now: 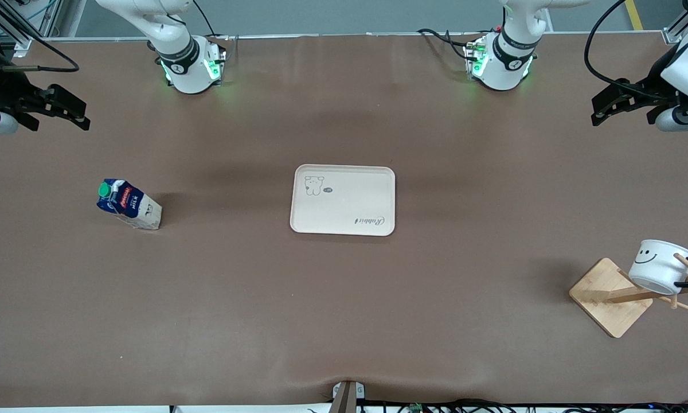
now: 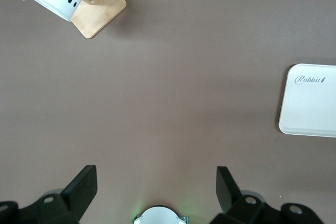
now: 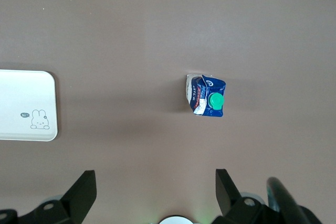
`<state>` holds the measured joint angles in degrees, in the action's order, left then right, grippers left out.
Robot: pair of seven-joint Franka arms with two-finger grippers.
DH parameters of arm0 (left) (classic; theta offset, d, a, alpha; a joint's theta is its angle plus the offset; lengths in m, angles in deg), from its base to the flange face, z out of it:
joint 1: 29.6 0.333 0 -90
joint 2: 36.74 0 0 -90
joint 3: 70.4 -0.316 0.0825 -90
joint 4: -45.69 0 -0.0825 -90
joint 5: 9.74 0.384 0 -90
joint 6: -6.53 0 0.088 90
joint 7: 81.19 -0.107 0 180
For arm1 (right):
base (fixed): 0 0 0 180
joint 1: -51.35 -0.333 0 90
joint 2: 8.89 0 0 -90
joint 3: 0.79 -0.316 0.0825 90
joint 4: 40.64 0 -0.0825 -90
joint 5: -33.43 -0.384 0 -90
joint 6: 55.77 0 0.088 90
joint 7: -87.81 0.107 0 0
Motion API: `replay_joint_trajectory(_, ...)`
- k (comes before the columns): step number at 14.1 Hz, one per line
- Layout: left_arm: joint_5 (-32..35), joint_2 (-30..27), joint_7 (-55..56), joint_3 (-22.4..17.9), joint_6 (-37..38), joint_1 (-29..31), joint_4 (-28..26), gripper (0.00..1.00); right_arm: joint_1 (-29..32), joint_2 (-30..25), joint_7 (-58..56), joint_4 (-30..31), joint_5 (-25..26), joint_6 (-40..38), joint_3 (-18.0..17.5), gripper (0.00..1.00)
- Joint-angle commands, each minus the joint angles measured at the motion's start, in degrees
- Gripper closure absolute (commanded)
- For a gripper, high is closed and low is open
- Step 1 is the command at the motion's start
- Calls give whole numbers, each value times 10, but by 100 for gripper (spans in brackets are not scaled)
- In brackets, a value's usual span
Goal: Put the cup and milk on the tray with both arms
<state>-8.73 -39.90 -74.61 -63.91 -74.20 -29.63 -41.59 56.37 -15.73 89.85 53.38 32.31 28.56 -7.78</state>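
Front view: tray (image 1: pixel 344 218) mid-counter, bare; milk (image 1: pixel 129 205) toward right arm's end; cup (image 1: pixel 659 267) hung on wooden rack (image 1: pixel 605 301); left end effector (image 1: pixel 610 106) and right end effector (image 1: pixel 63 109) spread, raised; advise lifting cup clear off peg

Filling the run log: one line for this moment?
tray bare, mid-table | milk upright, right arm's end | cup hung on wooden rack, left arm's end | left gripper, right gripper open, raised, waiting
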Motion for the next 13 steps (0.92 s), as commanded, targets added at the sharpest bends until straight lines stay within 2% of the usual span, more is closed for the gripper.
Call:
replay_joint_trajectory(1, 0, -2, -1, 1, 11, 0, 7, 0, 7, -1, 7, -2, 2, -2, -5, 0)
replay_joint_trajectory(9, 21, -2, 4, -8, 10, 7, 18, 0, 7, -1, 7, -2, 2, -3, -5, 0)
replay_joint_trajectory(13, 4, -17, 12, -5, -33, 72, -13, 0, 7, -1, 7, -2, 2, -3, -5, 0)
